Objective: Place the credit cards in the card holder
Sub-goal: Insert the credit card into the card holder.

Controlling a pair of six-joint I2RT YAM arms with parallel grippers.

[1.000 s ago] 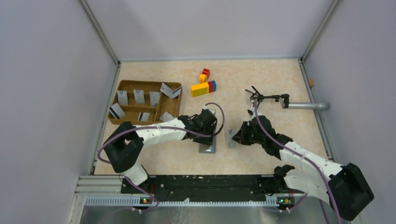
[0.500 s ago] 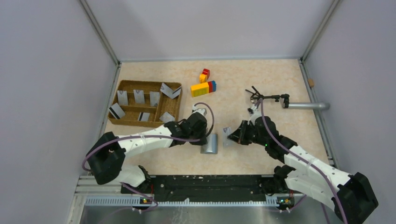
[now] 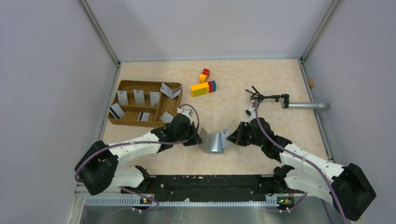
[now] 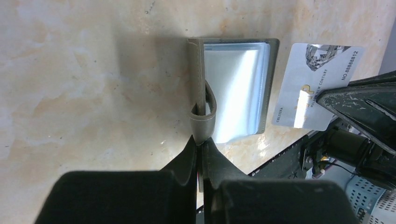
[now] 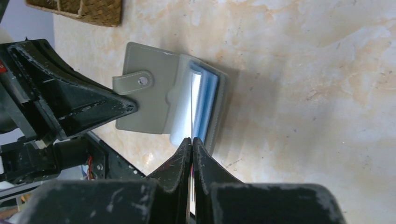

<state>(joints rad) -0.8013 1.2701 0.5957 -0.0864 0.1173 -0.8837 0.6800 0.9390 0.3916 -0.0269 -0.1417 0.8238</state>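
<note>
Left jaws pinched together on the strap tab [image 4: 204, 122] of the card holder [image 3: 214, 143], holding its flap raised. Right jaws clamped on one credit card [image 4: 312, 86], edge-on at the holder's grey-blue inner panels [image 5: 205, 100]; contact cannot be told. Holder lies mid-desk [image 3: 261, 79], towards the near edge. Further cards [image 3: 138, 96] stand in the wicker tray [image 3: 140, 82] by the left edge.

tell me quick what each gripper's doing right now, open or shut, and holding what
Left gripper: shut on the card holder, pinching its strap.
Right gripper: shut on a credit card, held edge-on over the holder.
</note>
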